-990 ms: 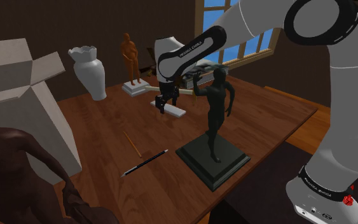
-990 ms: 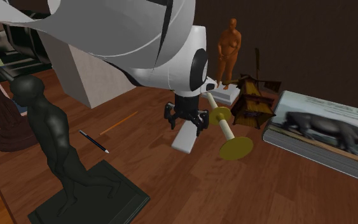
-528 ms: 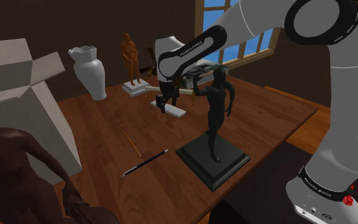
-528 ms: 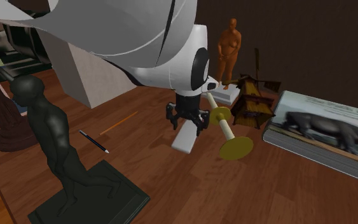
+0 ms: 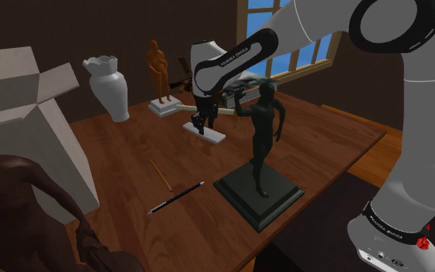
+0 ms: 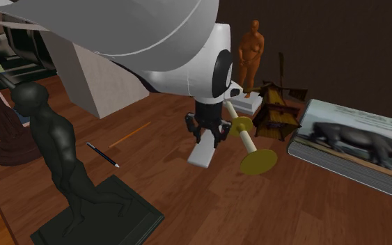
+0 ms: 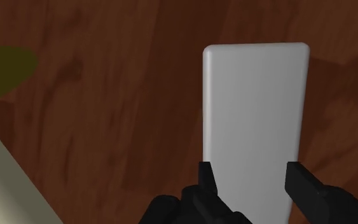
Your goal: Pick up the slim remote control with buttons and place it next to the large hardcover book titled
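The white remote is laid flat on the table, its long axis from 1 to 7 o'clock in the second exterior view. Its 1 o'clock end is straddled by the gripper, whose fingers are spread apart.

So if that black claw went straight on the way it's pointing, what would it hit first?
The white remote, lying flat on the table. The gripper points straight down at one end of it, fingers apart on either side. How much gap remains is hard to judge.
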